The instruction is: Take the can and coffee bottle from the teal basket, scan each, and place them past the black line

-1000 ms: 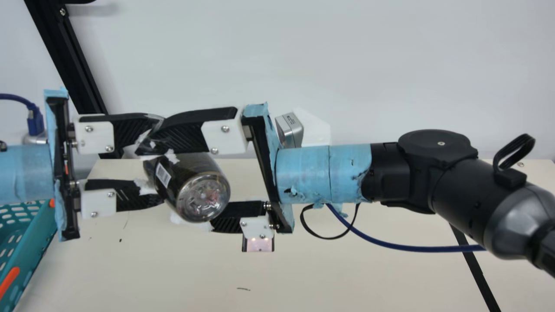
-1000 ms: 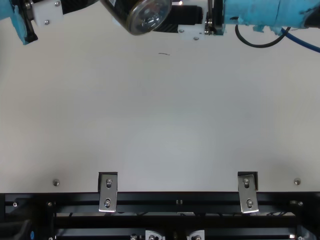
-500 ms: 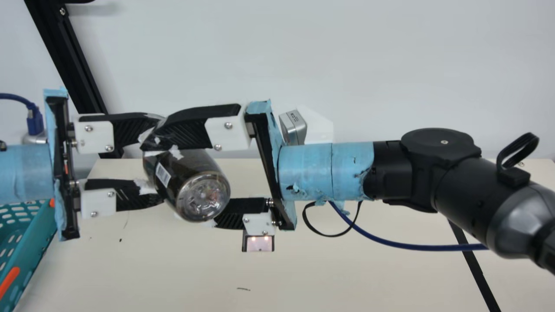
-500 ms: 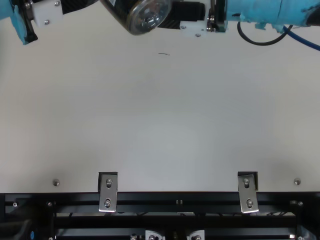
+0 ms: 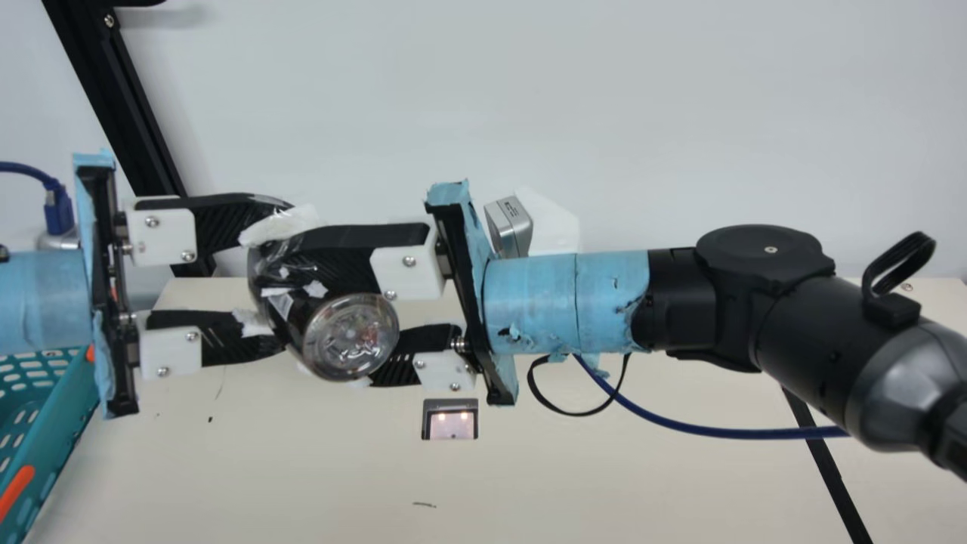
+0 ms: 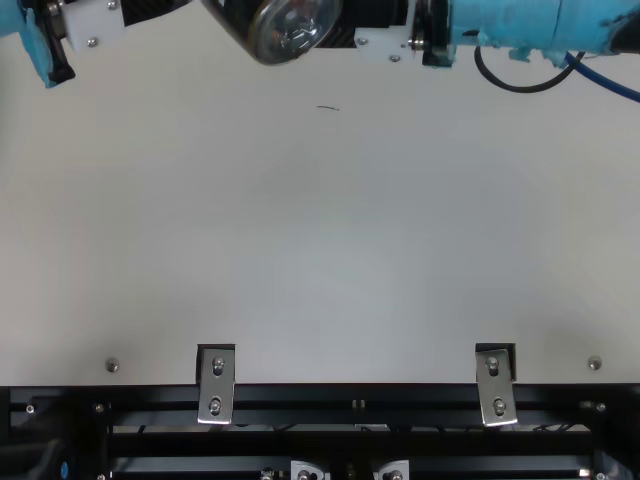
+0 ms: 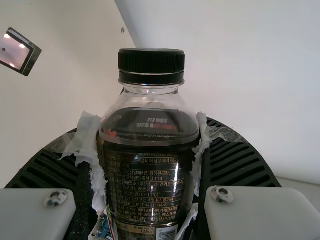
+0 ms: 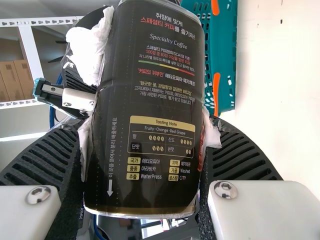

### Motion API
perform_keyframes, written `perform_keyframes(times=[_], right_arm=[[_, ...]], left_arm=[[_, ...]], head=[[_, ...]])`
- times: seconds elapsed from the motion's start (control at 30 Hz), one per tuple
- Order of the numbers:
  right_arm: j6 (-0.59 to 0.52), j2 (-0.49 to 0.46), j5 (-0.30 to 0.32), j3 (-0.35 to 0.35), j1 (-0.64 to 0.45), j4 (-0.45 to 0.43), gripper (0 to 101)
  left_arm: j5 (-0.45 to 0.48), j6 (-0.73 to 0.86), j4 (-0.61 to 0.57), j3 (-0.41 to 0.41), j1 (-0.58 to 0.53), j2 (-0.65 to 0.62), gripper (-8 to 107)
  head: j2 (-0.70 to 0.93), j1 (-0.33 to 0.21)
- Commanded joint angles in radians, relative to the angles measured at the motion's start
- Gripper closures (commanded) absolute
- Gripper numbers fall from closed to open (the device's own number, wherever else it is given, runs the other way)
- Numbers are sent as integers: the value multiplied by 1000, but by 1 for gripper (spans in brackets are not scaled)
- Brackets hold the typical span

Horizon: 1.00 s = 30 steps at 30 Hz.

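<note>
In the main view my left gripper (image 5: 284, 278) is shut on the dark coffee bottle (image 5: 349, 338), which hangs above the table with its clear base facing the camera. From the other side my right gripper (image 5: 326, 308) is also shut on it. The bottle (image 7: 145, 175) shows its black cap and label between the pads of the left gripper (image 7: 148, 135) in the left wrist view. In the right wrist view the label side of the bottle (image 8: 147, 110) fills the gap of the right gripper (image 8: 150, 117). Part of the teal basket (image 5: 64, 431) stands at the main view's left edge.
The scanner window (image 5: 451, 425) glows just below the right gripper's lower finger in the main view. The black line (image 5: 831, 468) crosses the table at the right. Metal brackets (image 6: 216, 385) sit along the table edge in the top view.
The right gripper's fingers have come together on the bottle: the upper one has dropped and the lower one has risen. The bottle and left gripper have moved very slightly up.
</note>
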Motion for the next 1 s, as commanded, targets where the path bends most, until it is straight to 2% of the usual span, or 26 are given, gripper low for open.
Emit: perform_keyframes(times=[0.0, 0.03, 0.97], right_arm=[[0, 0, 0, 0, 0, 0, 52], [0, 0, 0, 0, 0, 0, 0], [-9, -9, -24, 21, -12, 41, 0]], left_arm=[[0, 0, 0, 0, 0, 0, 89], [0, 0, 0, 0, 0, 0, 89], [1, 14, -37, 14, 1, 4, 89]], head=[[2, -27], [2, -27], [2, -27]])
